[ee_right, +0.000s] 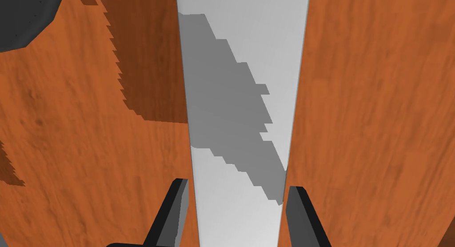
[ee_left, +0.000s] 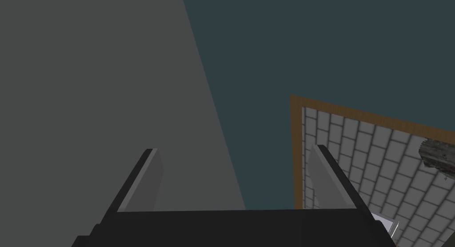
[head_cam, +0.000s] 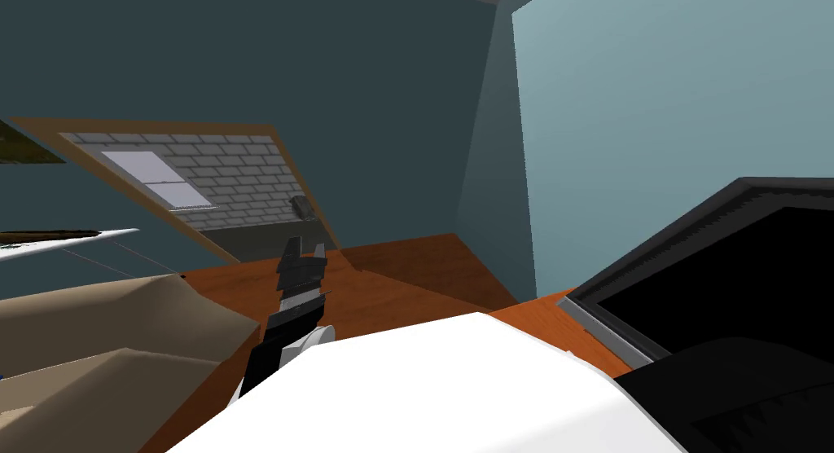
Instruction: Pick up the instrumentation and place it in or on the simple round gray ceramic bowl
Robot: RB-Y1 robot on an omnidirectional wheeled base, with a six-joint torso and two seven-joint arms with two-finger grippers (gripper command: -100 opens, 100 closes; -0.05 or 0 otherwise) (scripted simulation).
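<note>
Left claw (head_cam: 304,246) out ahead over the orange-brown wood floor (head_cam: 407,269), left of centre in the head view, aimed toward the far dark teal wall (head_cam: 244,57). Blades well apart, with nothing between them. Seen along this claw: the teal wall, a flat grey surface (ee_left: 89,80) on one side, and a wood-framed panel of grey brick (ee_left: 377,160) on the other.

Small dark mottled object (head_cam: 301,208), a distant thing in the background, at the right end of that brick panel, close to the frame's right edge. Beyond the left claw's tips and apart from them, untouched. Inside the same panel, farther left, a pale rectangle (head_cam: 155,179).

Right claw (ee_right: 237,184) pointed down at the wood floor. Blades apart here too, gripping nothing. Behind the gap between them, a light grey strip (ee_right: 249,44) crossed by a jagged shadow, with wood grain on either side.

Elsewhere in the head view: tan blocky furniture (head_cam: 98,318) near left, a black slab with a dark ridged frame (head_cam: 733,261) near right, and a lighter blue-grey wall (head_cam: 676,106) far right, meeting the teal wall at a corner.
</note>
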